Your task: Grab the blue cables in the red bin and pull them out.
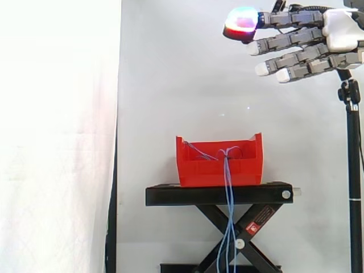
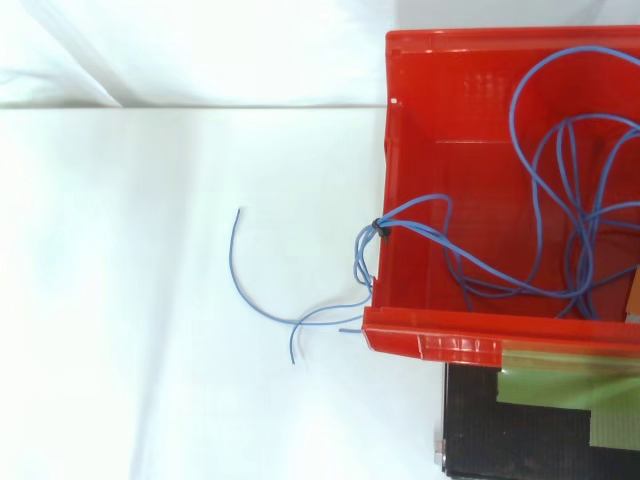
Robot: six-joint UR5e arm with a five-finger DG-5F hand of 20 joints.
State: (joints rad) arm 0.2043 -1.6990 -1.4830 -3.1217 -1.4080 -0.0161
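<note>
Plenty of white curtain (image 1: 57,142) behind it all, then the black scissor stand (image 1: 216,195) with the red bin (image 2: 430,345) sitting on top. The hand (image 1: 341,28) hangs high at the upper right, well above the bin and off to one side, with its fingers stretched out straight and nothing in them.

The blue cables (image 2: 560,230) loop around inside the bin, and a few strands spill over one wall and dangle down past the stand. The step looks like the approach. The best bet is probably to come down over the bin and curl round the bunch near the little black tie (image 2: 381,229), where the strands gather, rather than chase single loops.

From above, the bin runs off the right edge, so the far loops are cut off, and an orange bit there is too cropped to identify. The dangling ends drop out of the side view too.
</note>
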